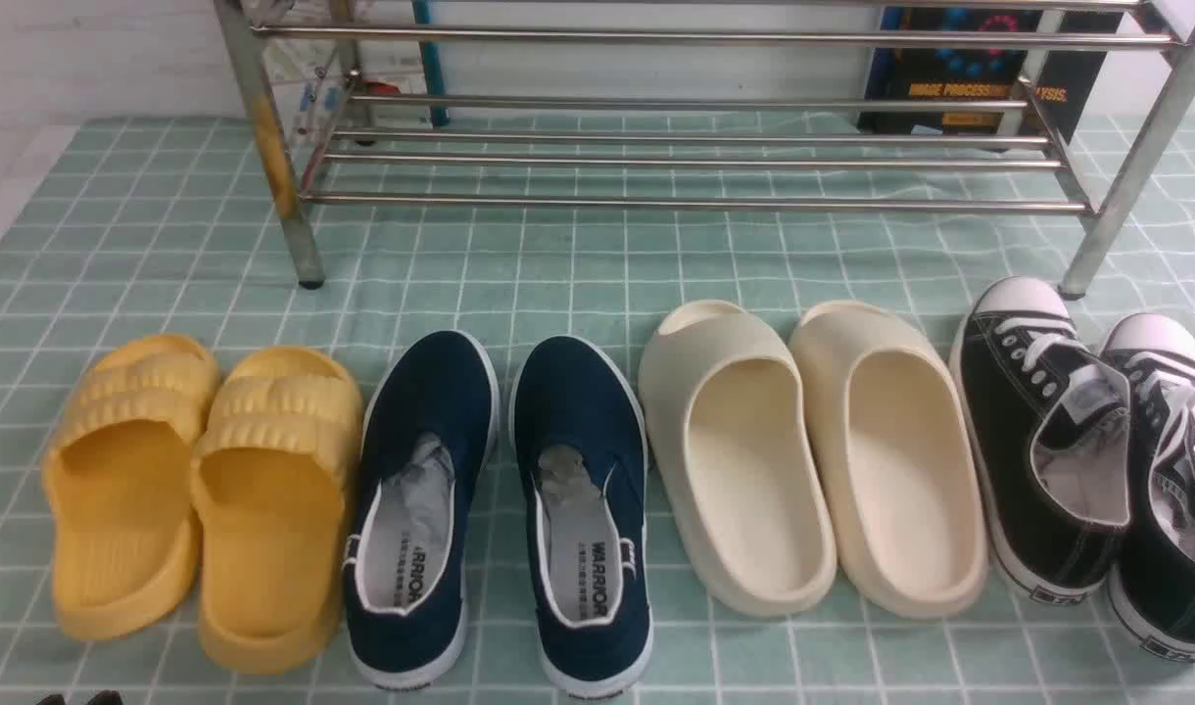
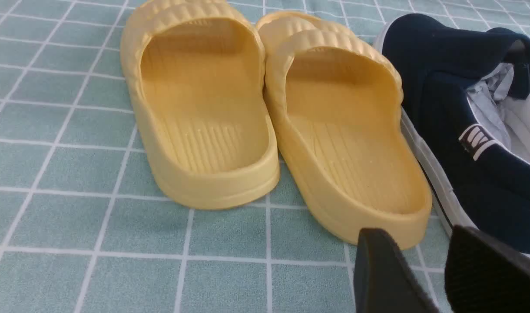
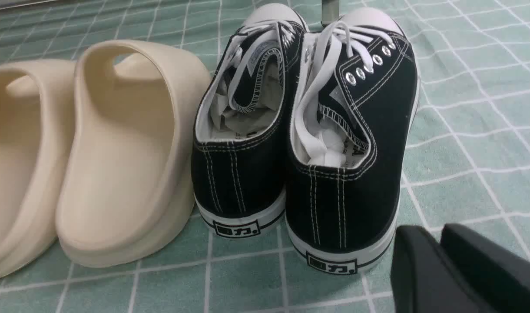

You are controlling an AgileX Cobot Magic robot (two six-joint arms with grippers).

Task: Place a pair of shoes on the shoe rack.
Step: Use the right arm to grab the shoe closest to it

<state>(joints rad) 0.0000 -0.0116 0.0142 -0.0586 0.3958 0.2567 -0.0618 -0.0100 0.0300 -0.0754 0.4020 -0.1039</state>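
Finds black sneakers [image 1: 1009,421] at lower right of the front view, side by side on the counter [image 1: 558,274], heels turned back, likely to suit a heel grab. Places shoe rack [image 1: 695,204] across the top, its right leg close by the sneakers' toes. Shows left claw [image 2: 419,243] slightly spread, empty, by yellow slippers [image 2: 204,108]; right claw [image 3: 434,234] also empty, just behind the heels; cannot tell whether that one is spread.

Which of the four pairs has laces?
The black sneakers at the row's right end, beside the cream slides: white laces, white toe caps. Yellow slides, navy slip-ons and cream slides are laceless.
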